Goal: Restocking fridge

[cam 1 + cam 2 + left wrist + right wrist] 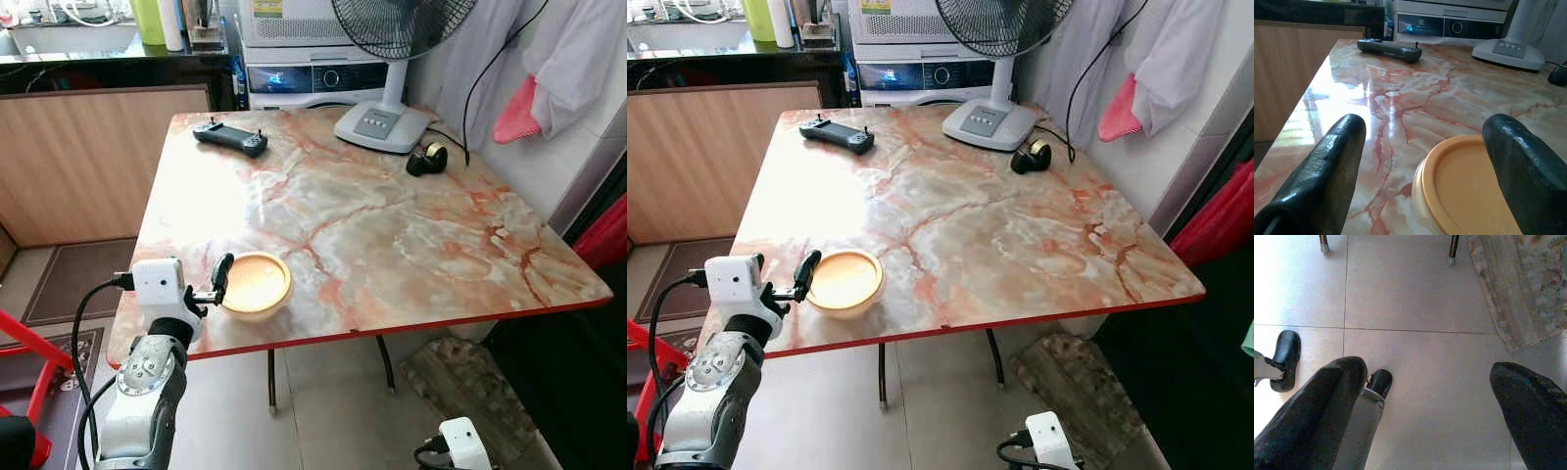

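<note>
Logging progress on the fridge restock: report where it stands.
Early. Nothing looks stocked yet. In hand: the left gripper is open, its fingers to the left of the orange-lidded container on the marble table, not closed. Left: grasp, carry, stow. The right gripper hangs open above the floor.

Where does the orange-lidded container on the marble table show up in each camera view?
Left eye view: container at the table's near edge, beside the left gripper.
Right eye view: same spot, lower left.
Left wrist view: bottom centre-right, partly between the open fingers.
Right wrist view: floor tiles here, no container.
Shared landmark: the black controller.
</note>
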You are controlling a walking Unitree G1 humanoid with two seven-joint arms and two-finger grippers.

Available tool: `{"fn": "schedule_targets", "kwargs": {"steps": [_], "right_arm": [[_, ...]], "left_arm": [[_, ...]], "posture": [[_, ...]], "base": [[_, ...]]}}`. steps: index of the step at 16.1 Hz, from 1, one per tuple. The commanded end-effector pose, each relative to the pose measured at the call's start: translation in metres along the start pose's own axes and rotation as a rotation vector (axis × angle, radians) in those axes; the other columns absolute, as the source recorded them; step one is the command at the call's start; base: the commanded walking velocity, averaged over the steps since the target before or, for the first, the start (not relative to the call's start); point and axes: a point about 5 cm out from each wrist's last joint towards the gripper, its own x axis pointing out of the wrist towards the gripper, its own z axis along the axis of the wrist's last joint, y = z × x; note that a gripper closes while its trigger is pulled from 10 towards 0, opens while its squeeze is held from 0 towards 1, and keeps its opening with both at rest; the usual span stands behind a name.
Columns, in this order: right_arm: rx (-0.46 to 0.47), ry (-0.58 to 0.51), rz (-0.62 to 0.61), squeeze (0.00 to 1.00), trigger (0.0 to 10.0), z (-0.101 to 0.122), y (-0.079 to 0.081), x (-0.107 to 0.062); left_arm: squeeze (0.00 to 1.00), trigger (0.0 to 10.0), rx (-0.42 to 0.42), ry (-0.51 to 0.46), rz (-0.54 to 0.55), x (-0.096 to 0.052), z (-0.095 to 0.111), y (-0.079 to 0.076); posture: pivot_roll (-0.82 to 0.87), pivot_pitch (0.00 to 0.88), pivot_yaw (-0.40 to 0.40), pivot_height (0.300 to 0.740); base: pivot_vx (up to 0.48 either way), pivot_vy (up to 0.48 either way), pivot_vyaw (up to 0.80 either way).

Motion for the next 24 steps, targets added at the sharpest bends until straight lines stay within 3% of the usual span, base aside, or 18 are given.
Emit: {"fn": "schedule_targets", "kwargs": {"steps": [1,4,13,24], "right_arm": [[-0.013,0.007,-0.004,0.0,10.0,0.001,-0.003,-0.001],[-0.014,0.008,-0.003,0.0,10.0,0.0,-0.002,0.0],[-0.035,0.018,0.005,0.0,10.0,-0.001,-0.001,0.0],[-0.04,0.017,0.003,0.0,10.0,0.0,0.0,0.0]], "left_arm": [[0.0,10.0,0.038,-0.022,-0.028,0.004,0.005,-0.005],[0.0,10.0,0.007,-0.03,-0.011,0.004,0.004,-0.01],[0.0,10.0,0.023,-0.048,-0.084,0.012,0.007,-0.027],[0.0,10.0,0.074,-0.061,-0.099,0.011,0.009,-0.025]], "posture": [[0.1,0.0,-0.053,0.74],[0.1,0.0,-0.047,0.74],[0.09,0.0,-0.038,0.74],[0.09,0.0,-0.035,0.74]], "base": [[0.0,0.0,0.0],[0.0,0.0,0.0],[0.233,0.0,0.0],[0.075,0.0,0.0]]}}
